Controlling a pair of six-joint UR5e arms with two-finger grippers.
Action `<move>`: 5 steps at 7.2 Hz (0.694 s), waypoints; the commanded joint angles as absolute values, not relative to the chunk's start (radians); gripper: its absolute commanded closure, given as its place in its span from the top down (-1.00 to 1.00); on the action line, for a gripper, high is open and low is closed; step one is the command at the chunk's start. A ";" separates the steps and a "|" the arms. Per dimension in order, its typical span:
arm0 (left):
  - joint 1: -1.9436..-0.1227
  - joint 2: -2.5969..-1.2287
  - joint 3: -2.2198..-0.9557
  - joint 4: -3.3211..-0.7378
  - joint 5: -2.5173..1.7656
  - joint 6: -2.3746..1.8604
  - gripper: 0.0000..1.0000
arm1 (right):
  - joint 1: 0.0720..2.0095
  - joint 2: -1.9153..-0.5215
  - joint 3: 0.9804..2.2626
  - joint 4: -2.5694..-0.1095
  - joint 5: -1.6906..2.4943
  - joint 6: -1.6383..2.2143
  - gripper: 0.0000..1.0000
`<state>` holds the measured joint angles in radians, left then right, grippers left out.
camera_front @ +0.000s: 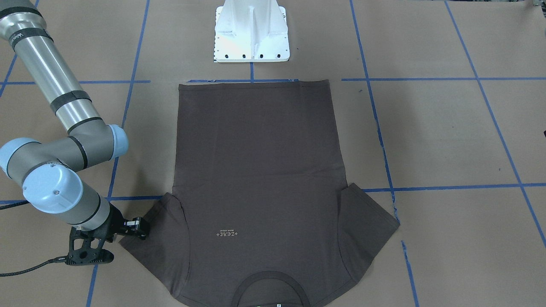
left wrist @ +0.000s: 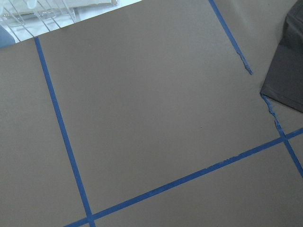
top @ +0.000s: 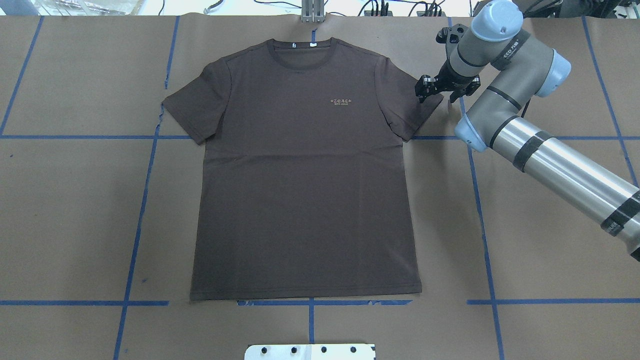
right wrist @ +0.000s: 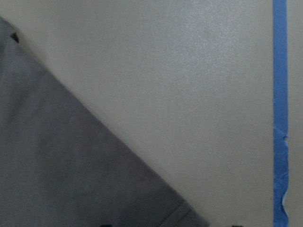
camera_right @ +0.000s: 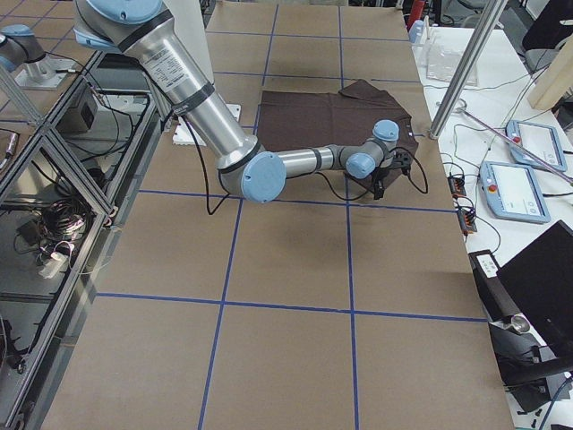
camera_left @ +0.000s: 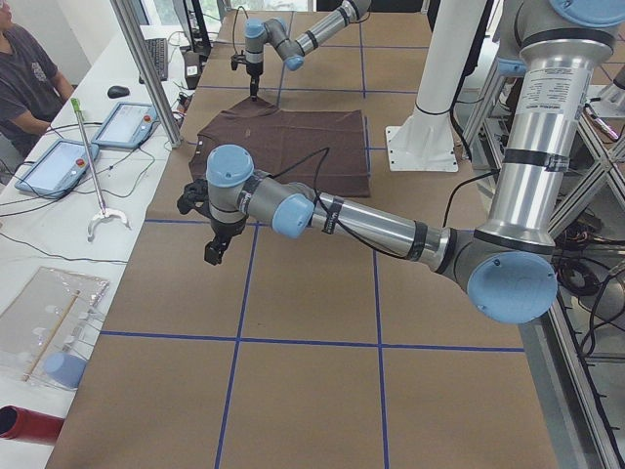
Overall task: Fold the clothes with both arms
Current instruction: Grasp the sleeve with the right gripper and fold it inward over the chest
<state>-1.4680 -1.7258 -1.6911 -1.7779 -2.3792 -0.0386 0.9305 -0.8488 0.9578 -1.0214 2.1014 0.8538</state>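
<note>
A dark brown-grey T-shirt (top: 305,190) lies flat and spread out, collar at the table's far edge, hem toward the robot base; it also shows in the front view (camera_front: 260,170). My right gripper (top: 424,90) is low at the outer corner of the sleeve on my right, also seen in the front view (camera_front: 138,228). Its jaws are wide open and hold nothing. The right wrist view shows that sleeve's edge (right wrist: 57,165) very close. My left gripper (camera_left: 215,249) hangs over bare table beyond the other sleeve; I cannot tell whether it is open or shut. The left wrist view shows only a sleeve corner (left wrist: 289,71).
The white pedestal base (camera_front: 251,34) stands just behind the shirt's hem. Blue tape lines (top: 145,200) grid the brown table. Past the far edge are a metal post (camera_left: 146,68), tablets (camera_left: 122,122) and a seated person (camera_left: 24,78).
</note>
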 commanded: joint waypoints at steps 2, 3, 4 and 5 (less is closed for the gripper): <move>-1.467 -1.730 -1.689 -1.776 -2.378 -0.038 1.00 | 0.934 -0.839 0.948 -1.022 2.106 0.845 -0.73; -1.468 -1.732 -1.687 -1.776 -2.378 -0.038 1.00 | 0.936 -0.828 0.948 -1.023 2.108 0.844 -1.00; -1.467 -1.732 -1.686 -1.776 -2.378 -0.038 1.00 | 0.939 -0.819 0.950 -1.025 2.109 0.836 -1.00; -1.468 -1.732 -1.686 -1.776 -2.378 -0.040 1.00 | 0.939 -0.815 0.950 -1.025 2.109 0.833 -1.00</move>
<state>-1.4672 -1.7315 -1.6868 -1.7764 -2.3777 -0.0386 0.9372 -0.8233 0.9487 -1.0239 2.1083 0.8387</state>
